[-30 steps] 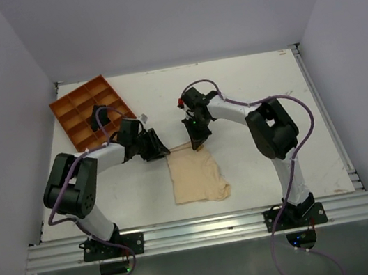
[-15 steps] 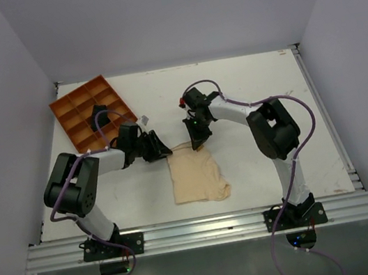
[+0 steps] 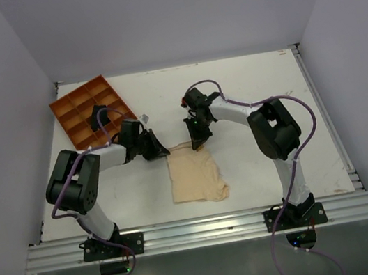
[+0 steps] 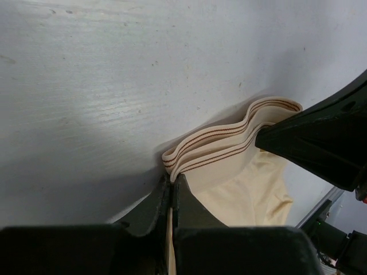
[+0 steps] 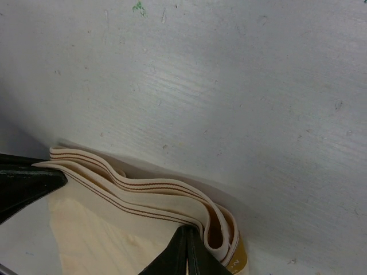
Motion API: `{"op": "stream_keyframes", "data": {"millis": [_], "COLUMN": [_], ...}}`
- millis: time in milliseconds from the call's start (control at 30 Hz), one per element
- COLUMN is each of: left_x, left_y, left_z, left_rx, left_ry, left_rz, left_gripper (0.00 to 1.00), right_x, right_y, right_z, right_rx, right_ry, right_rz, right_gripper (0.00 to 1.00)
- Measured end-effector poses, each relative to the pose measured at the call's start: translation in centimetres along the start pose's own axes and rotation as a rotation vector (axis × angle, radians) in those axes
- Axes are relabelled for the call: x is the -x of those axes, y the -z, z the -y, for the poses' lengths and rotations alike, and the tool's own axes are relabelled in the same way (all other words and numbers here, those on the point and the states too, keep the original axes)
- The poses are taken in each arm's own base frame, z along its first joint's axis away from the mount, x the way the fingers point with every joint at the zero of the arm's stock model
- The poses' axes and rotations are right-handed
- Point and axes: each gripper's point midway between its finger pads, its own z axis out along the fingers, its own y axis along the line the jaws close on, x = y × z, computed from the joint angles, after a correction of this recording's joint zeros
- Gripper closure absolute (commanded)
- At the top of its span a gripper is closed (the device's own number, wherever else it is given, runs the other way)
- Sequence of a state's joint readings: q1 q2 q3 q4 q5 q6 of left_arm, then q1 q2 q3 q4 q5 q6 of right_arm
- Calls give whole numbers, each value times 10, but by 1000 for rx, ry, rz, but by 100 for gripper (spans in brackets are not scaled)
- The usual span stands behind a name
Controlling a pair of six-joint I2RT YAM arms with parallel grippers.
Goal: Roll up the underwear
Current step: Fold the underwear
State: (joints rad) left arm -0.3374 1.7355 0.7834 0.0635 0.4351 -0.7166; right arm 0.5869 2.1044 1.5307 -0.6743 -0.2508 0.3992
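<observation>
Left jaws, open before, now clamp underwear [image 4: 241, 186] waistband; right jaws unchanged.

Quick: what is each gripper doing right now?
Left gripper: closed on the underwear waistband corner.
Right gripper: closed on the other waistband corner.

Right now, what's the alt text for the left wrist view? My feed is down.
The left gripper is shut on one corner of the underwear, pinching its folded, striped waistband on the white table. The right gripper, a dark wedge at the right edge, meets the waistband's other end, and the band buckles between them.
</observation>
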Motion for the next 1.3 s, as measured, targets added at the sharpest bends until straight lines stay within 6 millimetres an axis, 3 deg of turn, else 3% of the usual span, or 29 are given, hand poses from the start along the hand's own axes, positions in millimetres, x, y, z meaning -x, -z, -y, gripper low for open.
{"op": "stream_keyframes", "data": {"millis": [333,767,1033,1300], "left_x": [19,21,34,17], "left_y": [7,10,11,0], "left_z": [5,-2,22,59], "left_rx": [128,268,291,262], "left_ry": [-36,-92,-159,-244], "left_rz": [-7,-33,-13,-40], "left_gripper": [100,100,100,100], "right_x": [3,20,20,17], "right_y": [0,12,-1,-8], "right_z": [-2,-16,-14,-16], "right_rx": [-3,28,40,62], "right_ry": [-45,-108,-125,-146], "right_rz": [13,85,87,81], "right_gripper": [97,98,98,98]}}
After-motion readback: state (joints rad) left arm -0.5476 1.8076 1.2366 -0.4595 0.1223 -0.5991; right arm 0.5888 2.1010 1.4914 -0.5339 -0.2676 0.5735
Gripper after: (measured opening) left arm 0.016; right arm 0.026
